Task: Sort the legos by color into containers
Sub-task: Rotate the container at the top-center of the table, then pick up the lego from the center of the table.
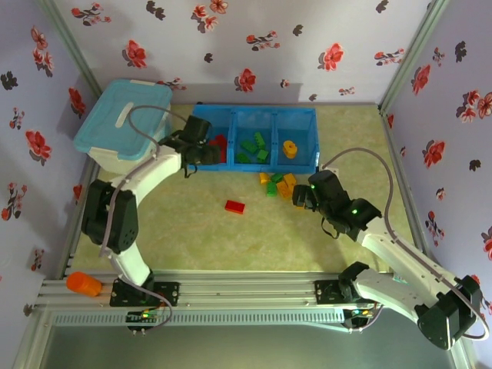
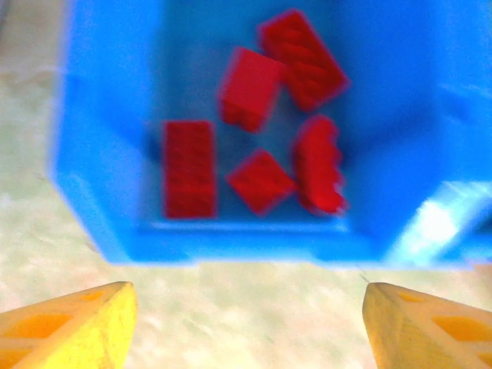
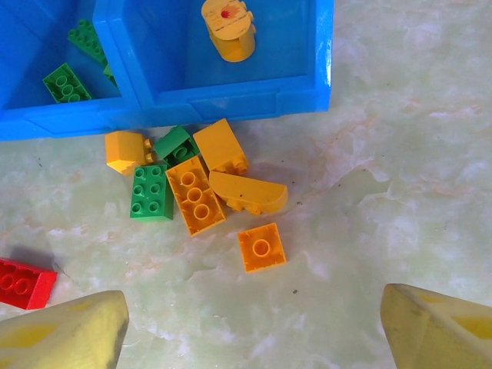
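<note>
- Judging by the layout, treat the sort as partly done: five red legos (image 2: 254, 131) lying in the left compartment (image 2: 92, 192) of the bright blue tray (image 1: 254, 108), green legos (image 1: 254, 146) in the middle compartment (image 1: 247, 123), one round orange piece (image 3: 228, 29) in the right compartment (image 3: 284, 38).
- Check the left hand (image 2: 246, 330): held near the front wall of the left compartment, spread wide, carrying nothing.
- Check the right hand (image 3: 250, 338): poised above the desk (image 3: 400, 192) on the near side of the loose bricks, likewise parted and empty.
- Locate the remaining work: a cluster of orange and green legos (image 3: 196, 196) touching one another just in front of the tray; a single-stud orange brick (image 3: 261, 247) slightly apart on the near side; one red brick (image 1: 234, 206) alone, well apart to the left.
- Read the current step as choosing the next pick.
- For the right hand, favour the single-stud orange brick: free on all sides and closest to the fingertips. Descend astride it, close, lift, carry over the tray's front wall, release into the right compartment.
- For the left hand, travel to the lone red brick, grasp, then deliver to the left compartment.
- Expect crowding within the cluster: likely to nudge neighbours when closing on a touching brick, so approach from the open outer edge.
- Disregard the pale blue lidded tub (image 1: 123, 119) at the far left.
</note>
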You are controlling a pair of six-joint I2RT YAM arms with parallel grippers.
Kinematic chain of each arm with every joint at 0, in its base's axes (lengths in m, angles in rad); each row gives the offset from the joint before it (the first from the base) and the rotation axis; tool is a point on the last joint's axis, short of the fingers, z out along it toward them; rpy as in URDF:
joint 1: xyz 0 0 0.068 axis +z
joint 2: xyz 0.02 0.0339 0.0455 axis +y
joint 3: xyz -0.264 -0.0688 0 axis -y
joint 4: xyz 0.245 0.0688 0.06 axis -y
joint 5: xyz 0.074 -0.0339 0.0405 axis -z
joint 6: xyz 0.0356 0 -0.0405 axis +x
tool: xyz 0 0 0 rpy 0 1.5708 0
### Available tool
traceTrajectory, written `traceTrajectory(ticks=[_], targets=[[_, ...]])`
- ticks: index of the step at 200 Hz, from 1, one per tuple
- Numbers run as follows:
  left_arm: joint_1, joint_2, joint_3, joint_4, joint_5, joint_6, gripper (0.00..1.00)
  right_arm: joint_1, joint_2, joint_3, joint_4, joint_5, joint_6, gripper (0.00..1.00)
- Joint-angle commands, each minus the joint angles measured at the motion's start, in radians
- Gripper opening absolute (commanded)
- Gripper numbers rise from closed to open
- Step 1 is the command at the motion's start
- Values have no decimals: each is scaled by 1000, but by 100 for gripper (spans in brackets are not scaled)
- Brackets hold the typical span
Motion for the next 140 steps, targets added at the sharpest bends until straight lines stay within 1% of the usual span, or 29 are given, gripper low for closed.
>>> traceTrajectory(ticks=[1, 19, 43, 68, 94, 140], targets=[[-94, -60, -62, -17, -10, -21, 80, -7, 1, -11, -10, 27, 4, 90], [-167, -64, -123, -21, -10, -71, 85, -7, 14, -9, -4, 27, 0, 92], [-254, -52, -190, -4, -1, -140, 86, -9, 24, -11, 11, 27, 2, 96], [-312, -15, -214, 4, 3, -180, 86, -11, 37, -12, 27, 23, 6, 98], [-338, 31, -208, 9, 9, -196, 87, -10, 46, -7, 30, 18, 7, 99], [-347, 115, -171, -8, 18, -202, 87, -10, 45, -10, 24, 24, 4, 99]])
